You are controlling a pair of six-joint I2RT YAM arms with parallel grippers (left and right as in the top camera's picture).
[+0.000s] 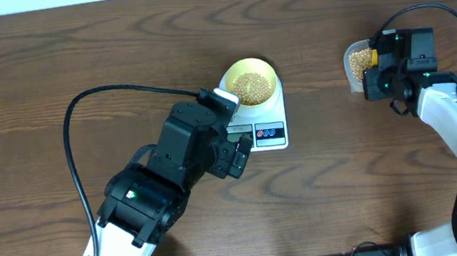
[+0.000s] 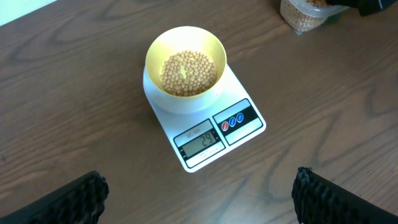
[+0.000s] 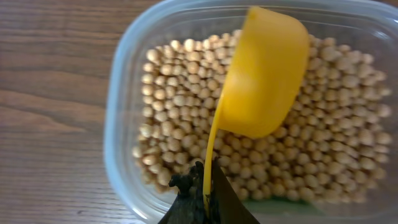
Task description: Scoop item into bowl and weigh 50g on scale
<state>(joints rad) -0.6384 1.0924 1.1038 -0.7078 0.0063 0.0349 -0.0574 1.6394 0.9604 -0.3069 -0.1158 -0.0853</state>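
Over one tub [image 3: 118, 124], right gripper [image 3: 202, 194] was clamped on one scoop [image 3: 264, 74]; left gripper [image 2: 198, 193] hung, jaws apart, above one scale [image 2: 244, 119], one bowl [image 2: 153, 56].

1 scale [image 2: 244, 93] counted, 1 display [image 2: 202, 142] on it, 1 bowl [image 2: 155, 53], 1 clear tub [image 3: 121, 124] far right, 1 yellow scoop [image 3: 264, 74], beans [image 2: 188, 73] too many to be counted, found in 2 lots, 2 grippers seen: left gripper [image 2: 199, 202], right gripper [image 3: 202, 199]
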